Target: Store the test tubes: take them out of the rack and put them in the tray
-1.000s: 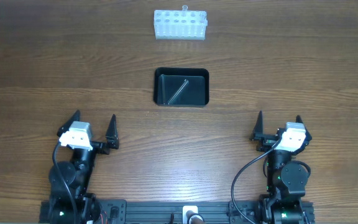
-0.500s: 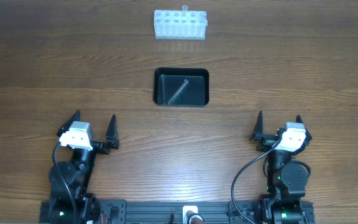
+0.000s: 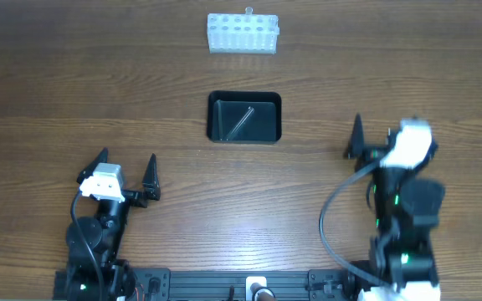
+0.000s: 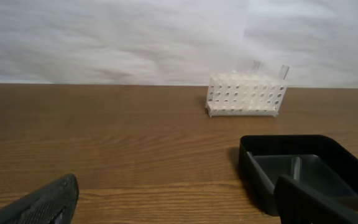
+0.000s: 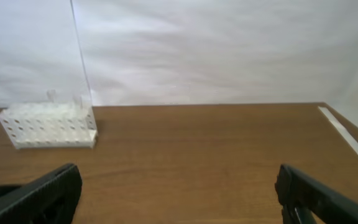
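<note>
Zero load in the wide-open right claw, rack of tubes far ahead and left of it, past the tray; liable to tip that light rack by snagging a tube at a slant.

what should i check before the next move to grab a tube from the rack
1. left gripper open: ok, fingers wide apart.
2. right gripper open: ok, fingers wide apart.
3. tube to fetch in the rack: ok, a tube top sticks up above it.
4. room in the tray: ok, one tube lies in it.
5. a gripper at the rack: not ok, both are well short of it.
6. count of tubes left in the rack: cannot tell.
</note>
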`<state>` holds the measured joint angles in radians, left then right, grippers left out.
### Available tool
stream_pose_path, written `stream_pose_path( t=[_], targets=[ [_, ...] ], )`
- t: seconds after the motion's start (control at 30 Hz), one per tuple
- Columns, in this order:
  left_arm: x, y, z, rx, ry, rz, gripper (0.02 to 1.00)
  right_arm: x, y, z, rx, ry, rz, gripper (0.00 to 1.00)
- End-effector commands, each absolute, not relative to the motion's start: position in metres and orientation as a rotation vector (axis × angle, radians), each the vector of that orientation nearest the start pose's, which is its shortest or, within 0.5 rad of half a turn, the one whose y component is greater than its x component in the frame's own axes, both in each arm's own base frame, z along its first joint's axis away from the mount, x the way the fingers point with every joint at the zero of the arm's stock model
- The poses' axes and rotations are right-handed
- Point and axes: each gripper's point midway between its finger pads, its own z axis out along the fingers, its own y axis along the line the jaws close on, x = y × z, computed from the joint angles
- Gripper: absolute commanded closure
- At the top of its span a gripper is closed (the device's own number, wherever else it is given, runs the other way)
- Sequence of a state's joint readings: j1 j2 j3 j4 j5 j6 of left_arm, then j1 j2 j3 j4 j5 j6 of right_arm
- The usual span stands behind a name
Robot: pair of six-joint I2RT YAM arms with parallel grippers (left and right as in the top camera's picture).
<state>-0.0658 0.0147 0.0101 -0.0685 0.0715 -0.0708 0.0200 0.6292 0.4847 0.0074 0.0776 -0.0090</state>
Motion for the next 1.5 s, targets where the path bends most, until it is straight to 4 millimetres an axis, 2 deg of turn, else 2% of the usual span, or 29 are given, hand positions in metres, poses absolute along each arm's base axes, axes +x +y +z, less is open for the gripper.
stream_pose_path(
  t=[0.03, 0.23, 0.5, 0.67, 0.8, 0.97, 1.13, 1.33, 1.5],
  targets=[
    [0.245, -0.027, 0.157, 0.055, 1.645, -0.149, 0.018, 0.343, 0.02, 0.266, -0.056, 1.79, 0.068, 0.007],
    [0.245, -0.027, 0.157, 0.055, 1.645, -0.149, 0.018, 0.411, 0.079, 0.259, -0.167, 1.898, 0.14, 0.009],
    [0.245, -0.027, 0.157, 0.055, 1.645, -0.149, 0.018, 0.473, 0.163, 0.228, -0.177, 2.053, 0.127, 0.009],
    [0.245, -0.027, 0.157, 0.055, 1.645, -0.149, 0.018, 0.503, 0.193, 0.208, -0.049, 2.128, 0.102, 0.007],
    [0.245, -0.027, 0.157, 0.055, 1.645, -0.149, 0.018, 0.529, 0.216, 0.193, -0.031, 2.159, 0.109, 0.009],
    [0.245, -0.027, 0.157, 0.055, 1.645, -0.149, 0.02, 0.562, 0.234, 0.177, -0.022, 2.179, 0.102, 0.009],
    [0.245, -0.027, 0.157, 0.055, 1.645, -0.149, 0.018, 0.589, 0.239, 0.162, -0.004, 2.17, 0.08, 0.009],
    [0.245, -0.027, 0.157, 0.055, 1.645, -0.149, 0.018, 0.607, 0.235, 0.147, 0.014, 2.157, 0.031, 0.009],
    [0.245, -0.027, 0.157, 0.055, 1.645, -0.149, 0.018, 0.613, 0.23, 0.14, 0.008, 2.149, 0.016, 0.012]
  ],
)
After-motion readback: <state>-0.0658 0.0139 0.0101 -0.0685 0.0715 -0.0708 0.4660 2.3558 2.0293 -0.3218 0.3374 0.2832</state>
